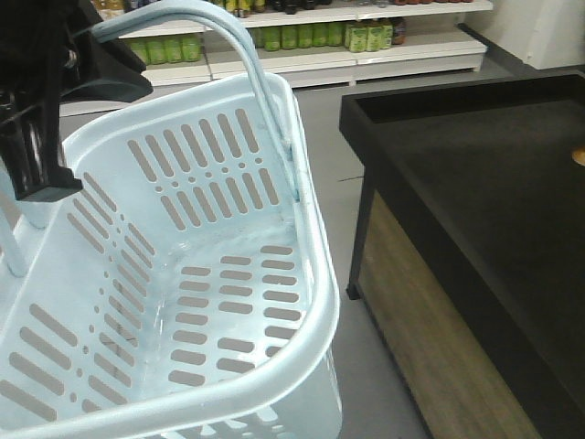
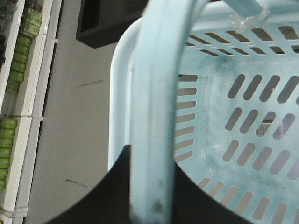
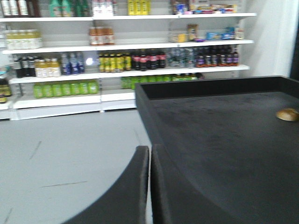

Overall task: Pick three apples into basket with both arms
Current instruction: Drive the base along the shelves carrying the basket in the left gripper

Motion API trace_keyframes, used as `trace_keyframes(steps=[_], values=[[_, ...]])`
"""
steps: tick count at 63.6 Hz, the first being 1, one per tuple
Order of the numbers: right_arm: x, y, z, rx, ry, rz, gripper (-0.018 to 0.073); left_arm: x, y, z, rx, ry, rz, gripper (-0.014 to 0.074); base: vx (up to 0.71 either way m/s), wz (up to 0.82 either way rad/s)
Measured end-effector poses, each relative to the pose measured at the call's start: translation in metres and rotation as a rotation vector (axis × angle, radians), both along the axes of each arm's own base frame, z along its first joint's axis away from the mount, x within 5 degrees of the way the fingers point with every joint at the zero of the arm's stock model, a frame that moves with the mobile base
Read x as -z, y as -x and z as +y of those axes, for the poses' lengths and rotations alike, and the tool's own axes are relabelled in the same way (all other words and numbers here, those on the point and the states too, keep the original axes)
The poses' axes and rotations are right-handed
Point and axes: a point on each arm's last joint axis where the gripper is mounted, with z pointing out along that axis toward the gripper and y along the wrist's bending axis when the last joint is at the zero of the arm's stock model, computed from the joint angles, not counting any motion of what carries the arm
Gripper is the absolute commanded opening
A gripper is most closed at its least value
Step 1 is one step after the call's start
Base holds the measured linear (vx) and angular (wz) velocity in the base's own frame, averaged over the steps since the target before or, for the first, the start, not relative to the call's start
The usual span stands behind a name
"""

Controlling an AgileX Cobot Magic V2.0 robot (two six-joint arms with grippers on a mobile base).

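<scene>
The pale blue basket point(image 1: 315, 238) fills the left of the front view, and its slotted inside holds nothing. My left gripper point(image 2: 150, 158) is shut on the basket's arched handle point(image 2: 154, 93), with a black finger on each side of the bar. In the front view the black left arm point(image 1: 37, 137) hangs over the basket's left rim, by the handle point(image 1: 247, 64). My right gripper point(image 3: 150, 149) is shut with nothing in it, over the near left corner of the black table point(image 3: 224, 140). No apples are in view.
The black raised-edge table point(image 1: 494, 165) stands right of the basket, with a small tan round thing point(image 3: 287, 114) at its far right. Grey floor point(image 3: 65, 144) lies between them. Store shelves of bottles point(image 3: 117, 60) line the back wall.
</scene>
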Motion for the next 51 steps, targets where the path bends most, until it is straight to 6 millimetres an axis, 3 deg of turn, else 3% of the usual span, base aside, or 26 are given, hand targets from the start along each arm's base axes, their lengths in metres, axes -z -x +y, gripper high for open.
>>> trace_keyframes(steps=[23,51], values=[[0.0,0.0,0.0,0.0,0.0,0.0,-0.0008,0.0,0.0,0.0001,0.0,-0.001,-0.001,-0.0006,0.12,0.41],[0.0,0.0,0.0,0.0,0.0,0.0,-0.0008,0.0,0.0,0.0001,0.0,-0.001,-0.001,-0.0006,0.08,0.2]])
